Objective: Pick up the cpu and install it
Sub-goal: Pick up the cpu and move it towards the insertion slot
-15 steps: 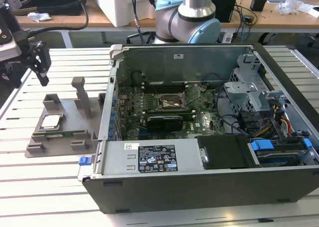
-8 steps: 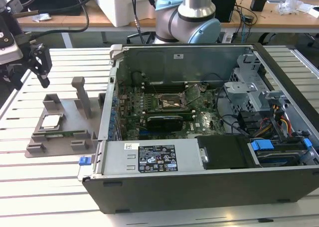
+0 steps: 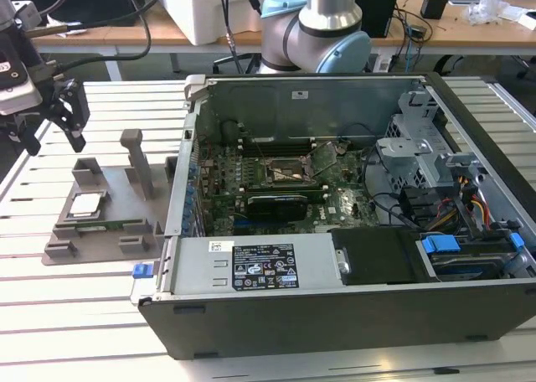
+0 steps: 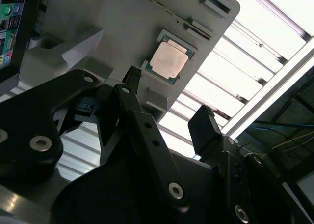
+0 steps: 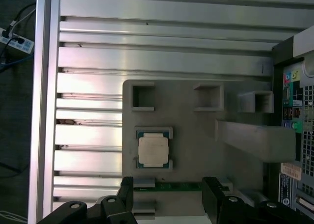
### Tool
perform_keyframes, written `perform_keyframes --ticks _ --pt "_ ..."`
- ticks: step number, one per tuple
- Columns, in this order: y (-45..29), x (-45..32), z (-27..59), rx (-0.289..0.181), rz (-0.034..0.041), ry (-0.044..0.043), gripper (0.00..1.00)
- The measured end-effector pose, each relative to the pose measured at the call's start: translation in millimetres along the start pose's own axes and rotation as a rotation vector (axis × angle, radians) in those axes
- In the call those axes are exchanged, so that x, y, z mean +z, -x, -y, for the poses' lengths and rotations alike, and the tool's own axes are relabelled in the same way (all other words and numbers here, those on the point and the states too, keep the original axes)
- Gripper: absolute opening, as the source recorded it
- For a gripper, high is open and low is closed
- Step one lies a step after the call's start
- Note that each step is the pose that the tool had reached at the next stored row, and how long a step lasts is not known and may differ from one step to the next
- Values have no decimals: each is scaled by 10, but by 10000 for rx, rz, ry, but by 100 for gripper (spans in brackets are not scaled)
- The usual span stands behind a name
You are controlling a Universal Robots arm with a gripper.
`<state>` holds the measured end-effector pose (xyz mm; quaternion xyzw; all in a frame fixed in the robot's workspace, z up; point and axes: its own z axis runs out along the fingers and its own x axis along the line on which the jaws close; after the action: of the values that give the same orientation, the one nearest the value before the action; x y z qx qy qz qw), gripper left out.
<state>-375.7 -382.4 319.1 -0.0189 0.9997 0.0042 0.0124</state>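
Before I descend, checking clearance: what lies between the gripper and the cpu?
Nothing: in the exterior view the stretch from gripper to cpu is bare air.

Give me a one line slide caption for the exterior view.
Open gripper hovers near the cpu seated in its grey fixture plate, beside the open computer case.

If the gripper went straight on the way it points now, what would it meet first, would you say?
The gripper would likely meet the cpu first; depth is unclear.
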Motion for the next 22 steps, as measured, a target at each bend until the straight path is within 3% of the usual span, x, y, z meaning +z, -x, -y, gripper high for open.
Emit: perform_keyframes --ticks 22 --pt "-3 132 1 0 0 0 67"
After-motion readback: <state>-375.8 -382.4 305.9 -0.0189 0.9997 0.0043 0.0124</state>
